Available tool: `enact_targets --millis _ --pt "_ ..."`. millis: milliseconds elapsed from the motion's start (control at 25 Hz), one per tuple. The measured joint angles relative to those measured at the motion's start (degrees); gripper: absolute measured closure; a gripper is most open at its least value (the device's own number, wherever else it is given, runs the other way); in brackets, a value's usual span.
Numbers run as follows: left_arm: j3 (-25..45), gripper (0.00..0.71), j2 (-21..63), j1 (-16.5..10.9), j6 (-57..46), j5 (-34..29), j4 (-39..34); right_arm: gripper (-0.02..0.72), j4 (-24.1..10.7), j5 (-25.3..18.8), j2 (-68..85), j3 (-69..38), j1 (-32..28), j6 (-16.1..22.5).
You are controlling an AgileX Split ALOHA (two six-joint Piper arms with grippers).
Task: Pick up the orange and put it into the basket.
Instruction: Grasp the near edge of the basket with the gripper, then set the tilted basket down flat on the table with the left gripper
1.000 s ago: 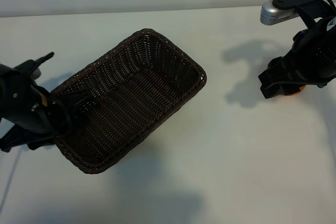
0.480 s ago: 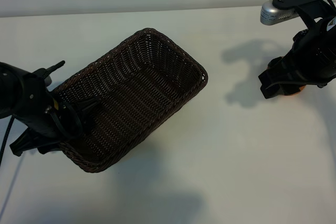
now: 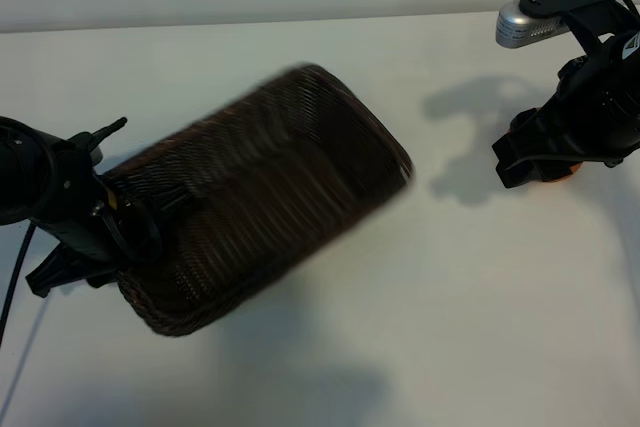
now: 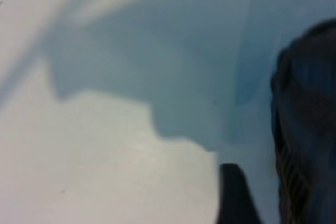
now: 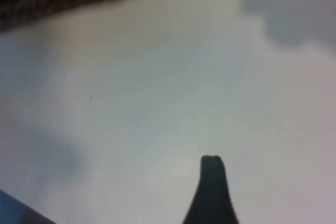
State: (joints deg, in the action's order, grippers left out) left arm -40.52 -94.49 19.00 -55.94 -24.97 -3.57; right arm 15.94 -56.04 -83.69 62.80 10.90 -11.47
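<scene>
Basket (image 3: 260,192) newly tilted, seemingly by left claw (image 3: 125,222).

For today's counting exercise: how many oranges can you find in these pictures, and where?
1. The orange shows only as a sliver on the table, under the right tool at the right of the exterior view. The basket is blurred; I cannot tell whether anything lies inside.

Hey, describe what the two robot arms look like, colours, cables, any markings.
Both arms are matte black with blocky segments. The left arm has a small yellow mark near its hand and a thin black cable hanging at the table's edge. The right arm carries a silver, rounded camera on a black bracket and a small white label.
</scene>
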Motion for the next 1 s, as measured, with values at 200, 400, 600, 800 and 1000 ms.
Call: enact_targets --millis 200,400,600,800,1000 --pt "0.00 0.320 0.00 0.00 1.34 0.51 -0.06 0.168 0.00 0.00 0.00 0.00 0.00 0.00" --pt "0.00 0.320 0.00 0.00 2.35 0.61 -0.06 0.168 0.00 0.00 0.00 0.00 0.00 0.00" --pt "0.38 0.320 3.00 0.00 4.38 1.08 0.18 0.168 0.00 0.00 0.00 0.00 0.00 0.00" --pt "0.43 0.389 8.52 -1.20 7.84 1.17 2.18 0.168 0.00 -0.16 0.00 0.00 0.00 0.00" --pt "0.43 0.387 13.80 -5.06 16.49 0.72 7.97 0.168 0.00 -0.29 0.00 0.00 0.00 -0.06"
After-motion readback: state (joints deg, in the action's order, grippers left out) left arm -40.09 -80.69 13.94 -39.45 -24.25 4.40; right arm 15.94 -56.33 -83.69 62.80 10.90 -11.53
